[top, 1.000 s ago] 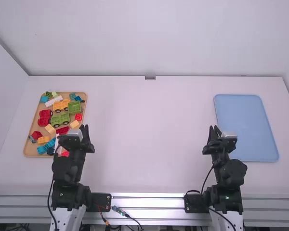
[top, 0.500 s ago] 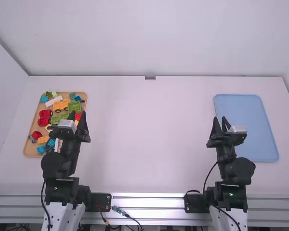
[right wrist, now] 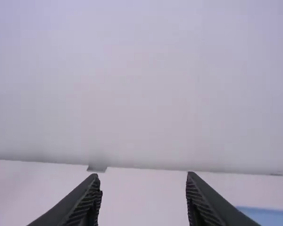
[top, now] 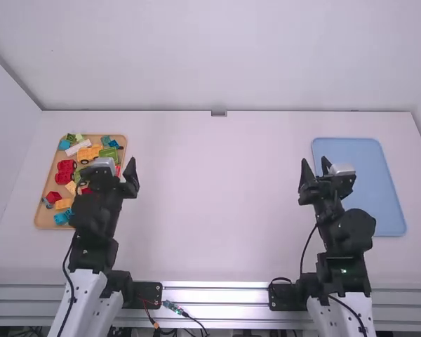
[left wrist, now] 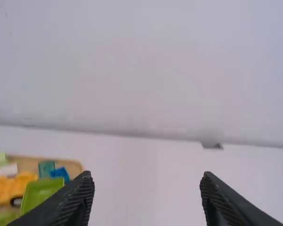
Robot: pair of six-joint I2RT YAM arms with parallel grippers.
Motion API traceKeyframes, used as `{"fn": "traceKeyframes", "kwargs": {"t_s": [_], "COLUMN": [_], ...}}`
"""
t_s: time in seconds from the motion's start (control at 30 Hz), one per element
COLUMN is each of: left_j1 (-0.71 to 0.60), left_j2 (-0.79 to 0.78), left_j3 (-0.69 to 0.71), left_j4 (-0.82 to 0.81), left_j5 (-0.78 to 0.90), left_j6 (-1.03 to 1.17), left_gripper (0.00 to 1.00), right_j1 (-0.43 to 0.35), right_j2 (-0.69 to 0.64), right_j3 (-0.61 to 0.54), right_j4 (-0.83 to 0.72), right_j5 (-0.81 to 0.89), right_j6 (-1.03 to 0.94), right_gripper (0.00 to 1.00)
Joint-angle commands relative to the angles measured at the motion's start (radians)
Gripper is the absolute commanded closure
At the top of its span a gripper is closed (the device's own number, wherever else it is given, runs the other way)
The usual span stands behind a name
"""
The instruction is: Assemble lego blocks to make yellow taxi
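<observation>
I'm likely just starting the build, left gripper (left wrist: 146, 175) and right gripper (right wrist: 144, 176) gaping wide and empty, probably needing the yellow wheeled base (top: 90, 153) from the wooden tray (top: 42, 220) next.

- A robotics lab or test station is suggested
- Jointed black-and-white robot arms (top: 91, 217) are set at a plain white table (top: 217, 196)
- The table is edged by a grooved silver metal rail (top: 217, 289) and thin exposed cables (top: 173, 307)
- It is backed by a smooth white wall (top: 210, 56)
</observation>
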Motion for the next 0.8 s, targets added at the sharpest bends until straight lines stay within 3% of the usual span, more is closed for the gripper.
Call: {"fn": "traceKeyframes", "kwargs": {"t_s": [0.0,0.27,0.43,0.77], "left_j1": [0.007,0.007,0.007,0.007], "left_j2": [0.043,0.166,0.24,0.356], "left_j3": [0.04,0.127,0.132,0.13], "left_j4": [-0.031,-0.152,-0.164,-0.121], "left_j5": [-0.011,-0.014,-0.012,-0.059], "left_j6": [-0.018,-0.013,-0.013,-0.092], "left_gripper": [0.36,0.24,0.16,0.05], "right_j1": [0.002,0.002,0.001,0.028], "right_j2": [0.044,0.171,0.267,0.449], "right_j3": [0.078,0.206,0.299,0.299], "right_j4": [-0.031,-0.158,-0.156,-0.166], "right_j5": [0.004,0.003,-0.008,-0.033], "right_j6": [-0.003,-0.005,-0.026,-0.052], "right_gripper": [0.49,0.37,0.27,0.09]}}
